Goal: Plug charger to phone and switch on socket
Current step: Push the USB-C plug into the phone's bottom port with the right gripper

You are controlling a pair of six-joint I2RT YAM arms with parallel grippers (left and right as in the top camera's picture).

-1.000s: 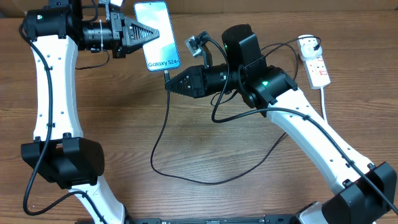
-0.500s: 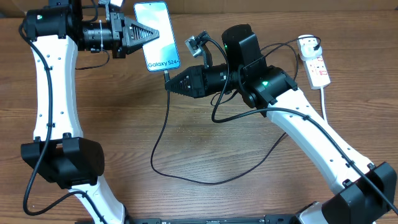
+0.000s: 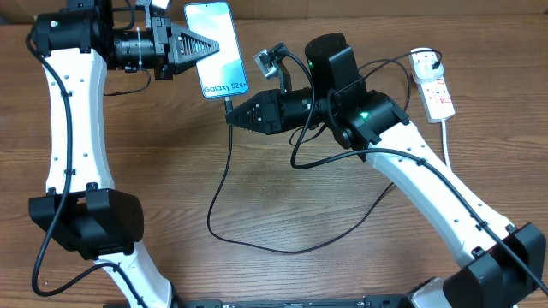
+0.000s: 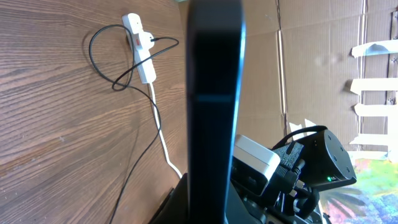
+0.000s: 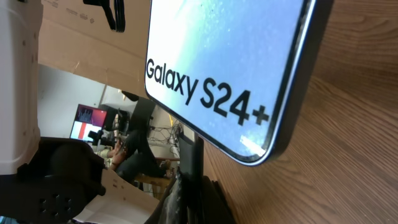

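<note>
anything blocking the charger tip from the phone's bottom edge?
Nothing visible. The charger runs straight from the right end effector to the bottom edge of the phone. The left end effector grips the phone's side, away from that edge. Whether the tip is seated, I cannot tell.

phone (image 3: pixel 216 50): screen light blue-teal fading to near white, black "Galaxy S24+" lettering along one short edge, dark grey-black frame. charger (image 3: pixel 227 154): thin, black with a silver metal tip. socket (image 3: pixel 435 90) at the desk's far right corner: white with red markings; its thick cord (image 3: pixel 447 137) white. desk (image 3: pixel 282 214): mid-brown wood grain with darker streaks. left arm (image 3: pixel 68 128) and right arm (image 3: pixel 428 192): white links, black joints and black wrist parts; small green light (image 3: pixel 366 115) on the right arm. Left wrist view: tan cardboard (image 4: pixel 311 62) behind, white tape strips (image 4: pixel 373 50) on it.
</note>
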